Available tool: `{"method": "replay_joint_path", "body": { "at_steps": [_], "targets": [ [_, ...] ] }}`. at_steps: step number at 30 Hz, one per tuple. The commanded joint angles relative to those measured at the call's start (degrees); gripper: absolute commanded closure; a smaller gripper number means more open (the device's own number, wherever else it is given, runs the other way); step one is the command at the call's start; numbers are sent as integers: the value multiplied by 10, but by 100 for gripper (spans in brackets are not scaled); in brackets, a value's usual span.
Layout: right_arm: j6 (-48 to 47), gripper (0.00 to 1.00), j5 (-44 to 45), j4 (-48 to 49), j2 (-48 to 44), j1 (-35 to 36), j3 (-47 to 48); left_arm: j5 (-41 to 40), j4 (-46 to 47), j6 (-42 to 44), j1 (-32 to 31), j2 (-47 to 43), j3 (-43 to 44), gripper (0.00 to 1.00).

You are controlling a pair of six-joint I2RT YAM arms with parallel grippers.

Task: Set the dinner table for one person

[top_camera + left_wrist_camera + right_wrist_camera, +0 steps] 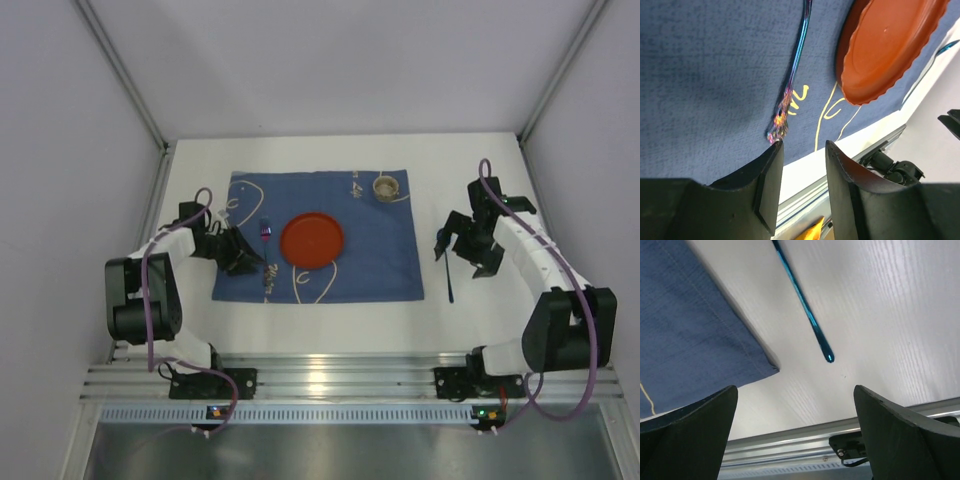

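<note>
One fork [796,65] near left hand [804,147]

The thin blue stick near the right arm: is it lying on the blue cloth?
No, the blue utensil lies on the bare white tabletop, just past the corner of the blue cloth.

Take the plate [311,239] as your anchor. It sits about mid-way across the mat [385,270], and the mat lies flat on the dinner table [320,150]. Just left of the plate, also on the mat, a fork [265,232] lies front to back, not touching the plate. Your left gripper [258,262] is left of the plate too, right at the fork's near end. Behind and right of the plate, in the mat's far right corner, stands a small cup [386,187]. Well right of the plate, off the mat on the bare table, lies a second utensil [448,275], with your right gripper [462,252] over it.
</note>
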Motion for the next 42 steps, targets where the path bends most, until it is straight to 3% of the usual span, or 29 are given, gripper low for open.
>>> {"method": "replay_joint_path", "body": {
  "at_steps": [1, 5, 13, 23, 26, 30, 34, 39, 42],
  "targets": [
    [-26, 0, 37, 37, 15, -29, -1, -19, -31, 16, 4, -23, 29, 56],
    [-46, 0, 62, 60, 37, -39, -15, -19, -58, 12, 4, -45, 65, 56],
    [-47, 18, 96, 144, 125, -32, -35, 7, -69, -28, 5, -91, 118, 57],
    [-53, 40, 136, 155, 261, 21, 69, -28, -81, -8, 4, -210, 54, 58],
    [-46, 51, 143, 154, 289, 35, 81, -26, -83, -8, 5, -240, 31, 58],
    [-39, 83, 154, 156, 309, 38, 76, -33, -102, 2, 5, -263, 15, 58],
    [-39, 99, 159, 167, 312, 38, 55, -35, -109, 6, 4, -272, 7, 59],
    [-49, 100, 173, 169, 296, 38, 39, -34, -108, 7, 4, -279, -1, 59],
    [-64, 100, 263, 129, 253, 72, 70, -29, -106, 5, 4, -283, -5, 59]
  ]
}}
